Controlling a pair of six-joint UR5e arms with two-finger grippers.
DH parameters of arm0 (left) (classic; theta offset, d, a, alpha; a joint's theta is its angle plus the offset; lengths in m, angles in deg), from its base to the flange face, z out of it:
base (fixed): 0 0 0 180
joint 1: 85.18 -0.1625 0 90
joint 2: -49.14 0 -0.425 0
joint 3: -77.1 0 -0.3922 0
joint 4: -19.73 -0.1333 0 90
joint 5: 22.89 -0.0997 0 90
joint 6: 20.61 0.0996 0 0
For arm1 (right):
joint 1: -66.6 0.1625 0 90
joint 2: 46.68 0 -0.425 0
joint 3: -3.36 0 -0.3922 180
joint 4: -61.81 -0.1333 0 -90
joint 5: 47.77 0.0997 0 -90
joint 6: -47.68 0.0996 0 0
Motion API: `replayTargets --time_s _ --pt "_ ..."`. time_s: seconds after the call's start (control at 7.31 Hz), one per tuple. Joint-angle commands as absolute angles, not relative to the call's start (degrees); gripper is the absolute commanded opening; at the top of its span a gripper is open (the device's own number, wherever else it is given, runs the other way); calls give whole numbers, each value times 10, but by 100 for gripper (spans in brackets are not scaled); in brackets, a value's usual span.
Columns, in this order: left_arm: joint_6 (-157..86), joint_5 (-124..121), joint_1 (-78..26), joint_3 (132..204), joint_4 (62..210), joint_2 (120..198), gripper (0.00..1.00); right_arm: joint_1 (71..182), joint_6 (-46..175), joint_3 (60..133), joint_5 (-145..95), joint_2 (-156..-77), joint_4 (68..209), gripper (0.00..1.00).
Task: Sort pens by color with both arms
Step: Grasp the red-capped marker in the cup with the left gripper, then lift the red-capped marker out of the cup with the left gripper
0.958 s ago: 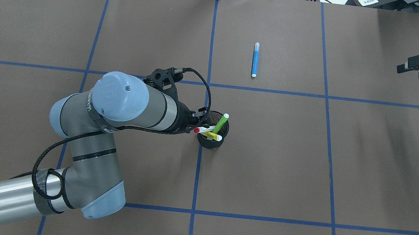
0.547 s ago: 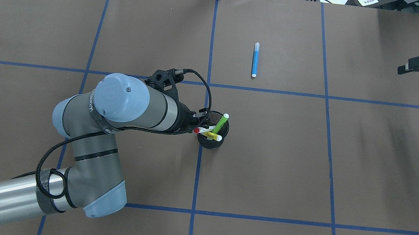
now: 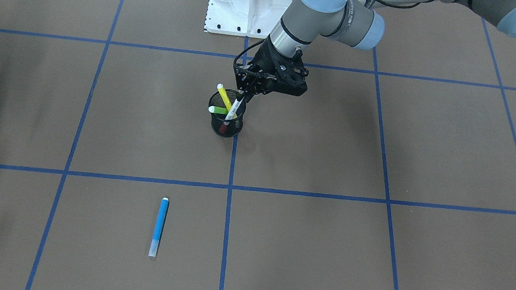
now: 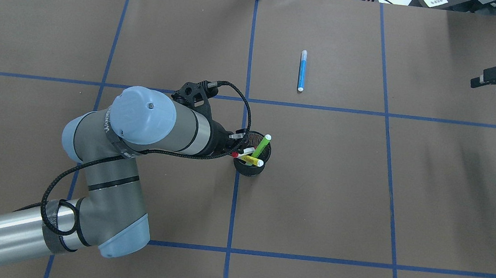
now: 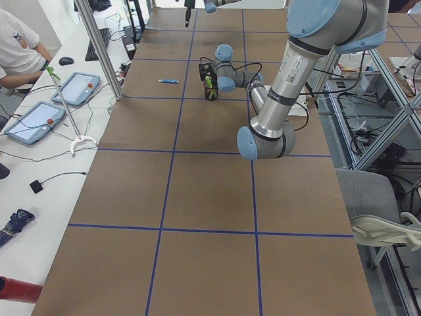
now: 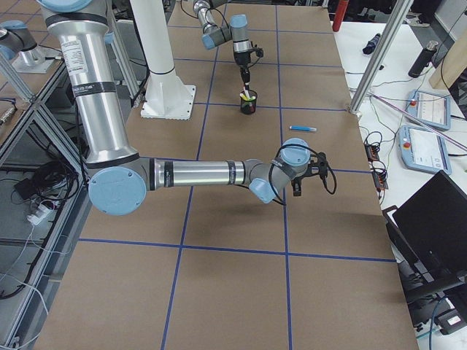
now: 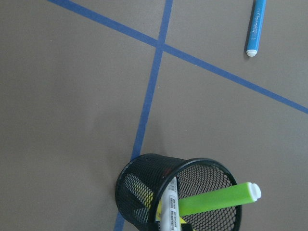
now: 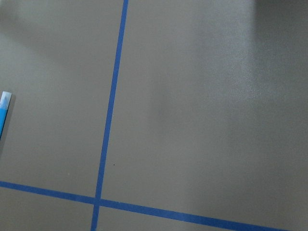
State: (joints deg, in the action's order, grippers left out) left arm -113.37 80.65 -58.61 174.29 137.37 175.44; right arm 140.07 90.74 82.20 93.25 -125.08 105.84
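Starting at the left gripper (image 3: 243, 95): jaws look pinched onto the upper barrel of the white-barrelled pen (image 3: 234, 108), nothing else in them. Pen's long axis is tilted, top end leaning toward the wrist, lower end down inside the mesh cup (image 3: 237, 123). My read: the pull has to run along that axis, up and back toward the wrist. Pulled straight up, the barrel levers on the rim and could tip the cup.

Yellow pen (image 3: 223, 96) and green pen (image 3: 218, 110) lean in the same cup, crossing close to the white one. Overhead, the yellow sits just beside it; can't tell if they touch. Either could get dragged along.

Cup stands on the centre tape line, mid table (image 4: 315, 197), with open brown surface all round and the edges well away. Plenty of room to lay a pen down.

Blue pen (image 4: 302, 71) lies flat in the far square just right of centre, long axis pointing away from the robot, well apart from the cup. Right gripper (image 4: 486, 83) hangs over the table's right half, fingers look parted and empty, well apart from every pen. Left jaws are actually nearer the blue pen than the right ones, though it lies on the right arm's half
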Motion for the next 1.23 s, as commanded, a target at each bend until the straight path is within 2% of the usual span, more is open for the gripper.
replayTargets --time_s 0.0,0.41,0.68,0.82,1.09 --pt "-1135 807 -582 1773 1371 1752 0 1401 907 822 929 -1251 1058 100" --pt "-1135 807 -533 1839 1364 1744 0 1401 907 822 929 -1250 1058 100" --pt "-1133 804 -486 1852 1364 1736 0 1401 907 823 929 -1249 1057 100" --pt "-1133 772 -476 1850 1364 1736 0 1401 905 823 929 -1248 1057 100" --pt "-1135 696 -485 1786 1364 1762 0 1401 903 826 930 -1250 1057 100"
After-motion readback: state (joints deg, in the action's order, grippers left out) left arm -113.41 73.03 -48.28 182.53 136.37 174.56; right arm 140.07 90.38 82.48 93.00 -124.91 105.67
